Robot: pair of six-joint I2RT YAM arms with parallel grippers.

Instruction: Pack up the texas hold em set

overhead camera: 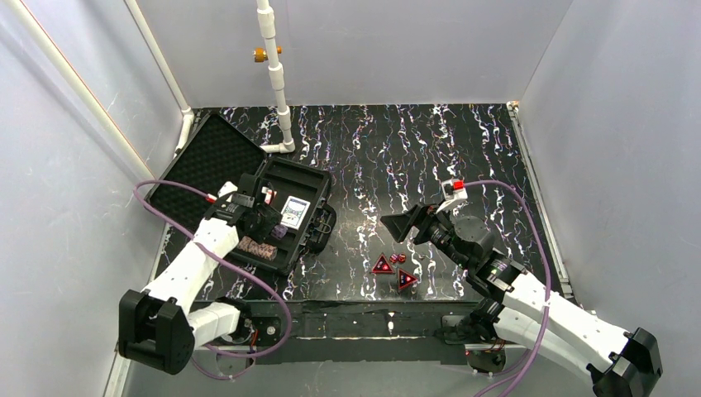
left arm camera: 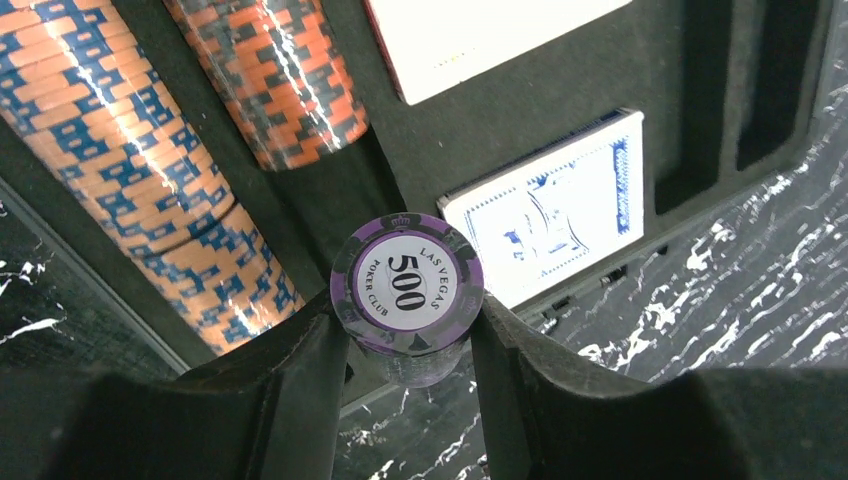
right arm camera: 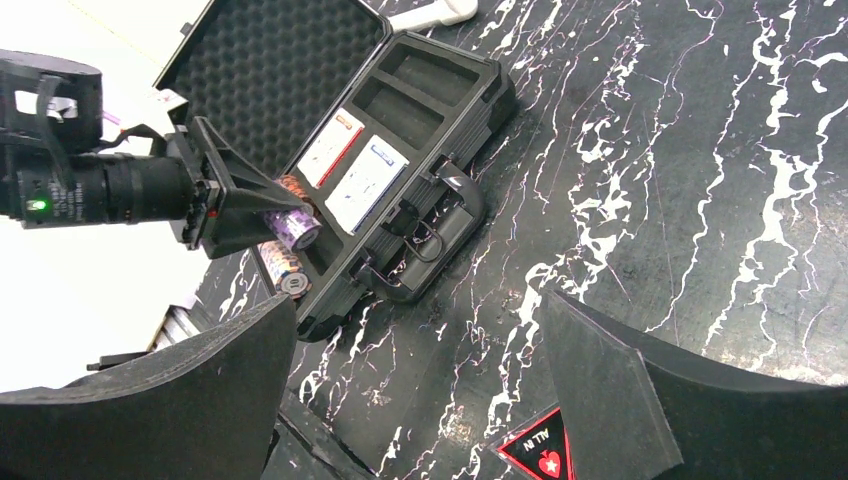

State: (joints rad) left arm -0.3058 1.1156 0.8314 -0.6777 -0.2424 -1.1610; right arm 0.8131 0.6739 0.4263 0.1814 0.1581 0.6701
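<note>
Purple chip stack [left arm camera: 407, 285] clamped in my left pincer [left arm camera: 410, 328] above the open case [overhead camera: 299, 165], where orange chip stacks [left arm camera: 120, 170] and both card decks [right arm camera: 365, 185] already sit, while red triangles [overhead camera: 381, 265] and dice [overhead camera: 398, 258] lie unpacked on the bench [overhead camera: 463, 149] beside my wide-apart right pincer [right arm camera: 418, 300].

The black, white-veined table [overhead camera: 463, 149] carries an open black case [overhead camera: 207, 161]. Right of the case, close together, lie two red triangles [overhead camera: 381, 265] with small red dice [overhead camera: 398, 258] between them. A white pipe [overhead camera: 283, 145] stands just behind the case.
</note>
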